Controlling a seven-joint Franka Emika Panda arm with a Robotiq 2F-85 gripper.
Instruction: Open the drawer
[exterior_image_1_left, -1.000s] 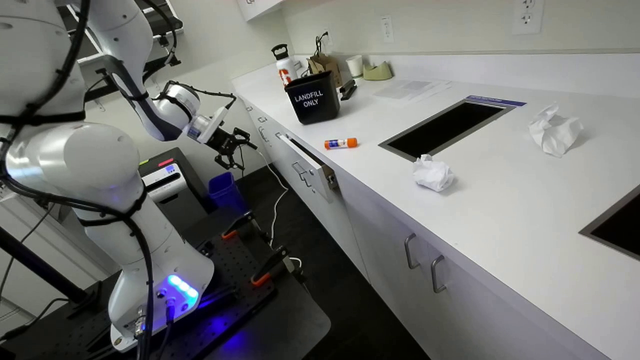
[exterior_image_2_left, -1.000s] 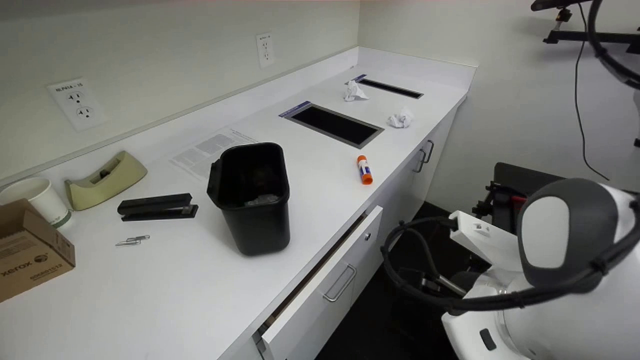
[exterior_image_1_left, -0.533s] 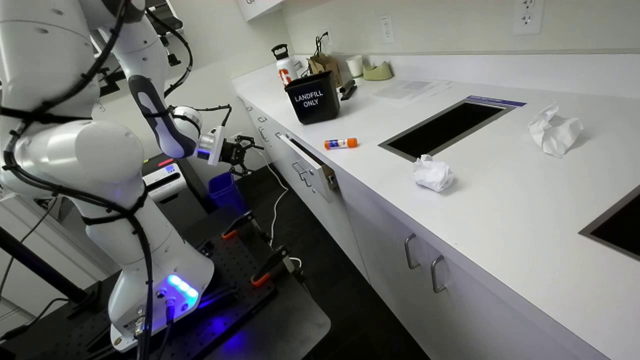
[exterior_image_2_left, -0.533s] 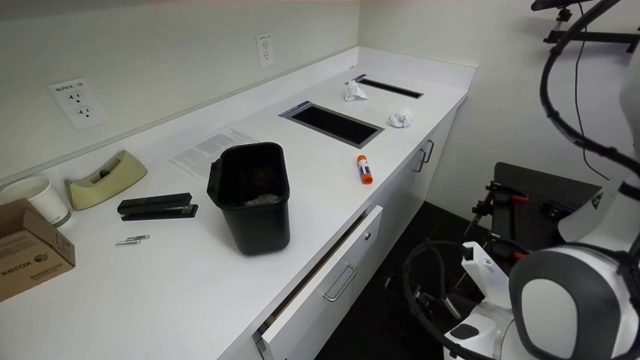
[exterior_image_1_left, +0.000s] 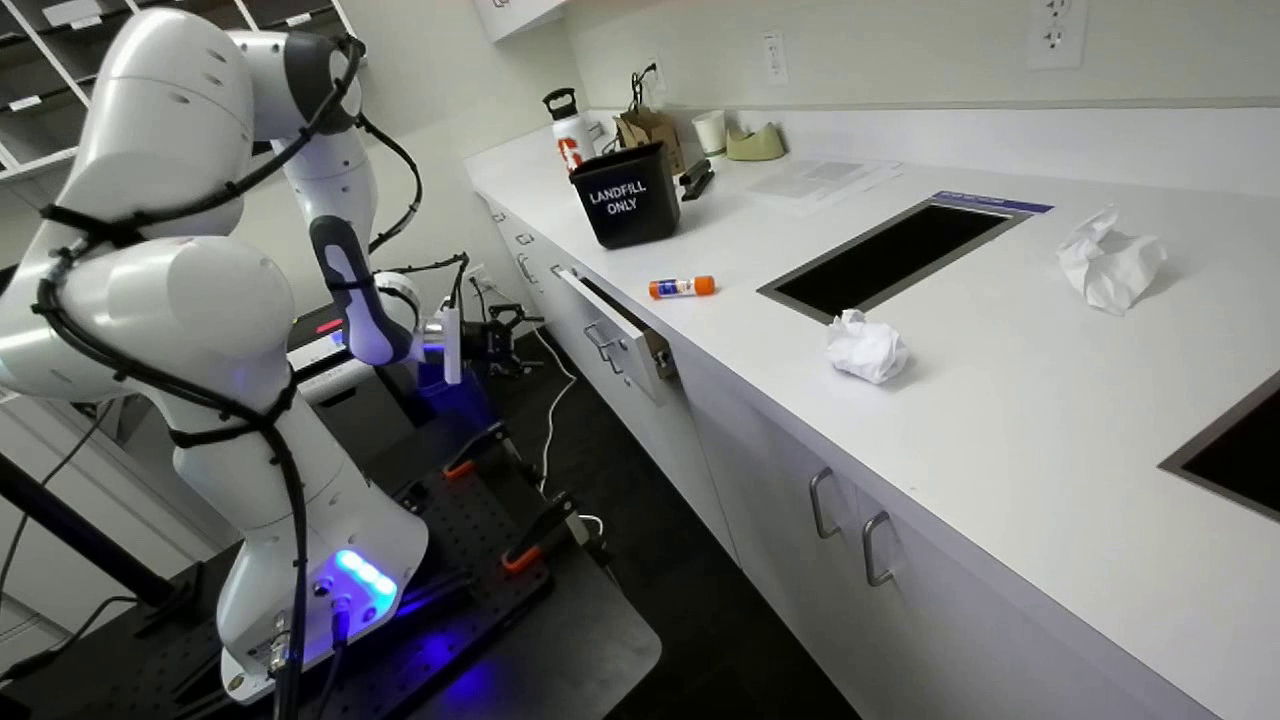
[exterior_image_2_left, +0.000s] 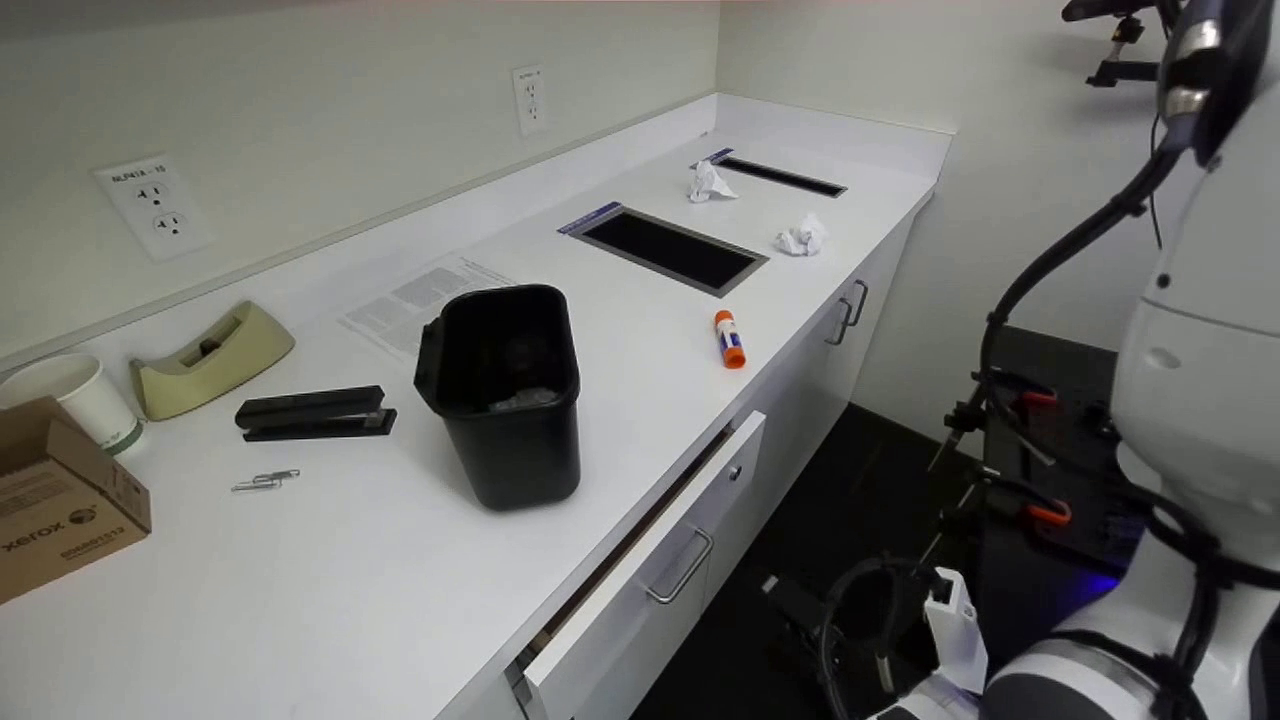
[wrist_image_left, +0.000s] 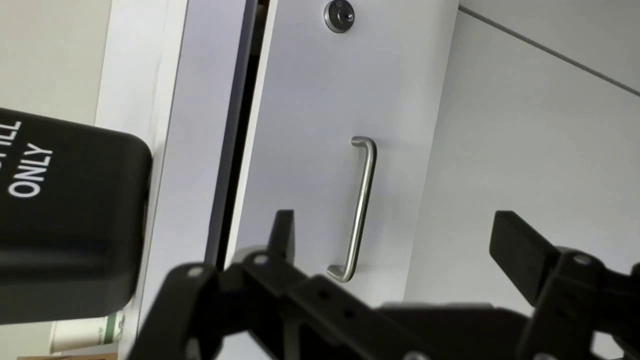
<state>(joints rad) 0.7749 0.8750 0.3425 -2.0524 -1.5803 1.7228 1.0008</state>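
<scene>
Standing wide apart, the jaws face the drawer (wrist_image_left: 345, 100), whose silver handle (wrist_image_left: 361, 210) shows between them in the wrist view. In an exterior view, a gap separates them from its white front panel (exterior_image_1_left: 612, 332). The drawer sits partly open just below the edge of the tabletop (exterior_image_1_left: 1000, 420). On the tabletop are a black bin (exterior_image_1_left: 628, 215) lettered "LANDFILL ONLY", a glue stick (exterior_image_1_left: 682, 287) near that edge and 2 crumpled papers (exterior_image_1_left: 867, 347).

in an exterior view: high, looking down along counter (exterior_image_1_left: 1000, 450), arm (exterior_image_1_left: 195, 300) near at left, bin (exterior_image_1_left: 625, 205) far. in an exterior view: high, opposite heading toward end wall (exterior_image_2_left: 840, 60), bin nearer. wrist view: close, sideways, facing drawer (wrist_image_left: 310, 160) past gripper (wrist_image_left: 394, 220). both exterior views share counter, drawer.
</scene>
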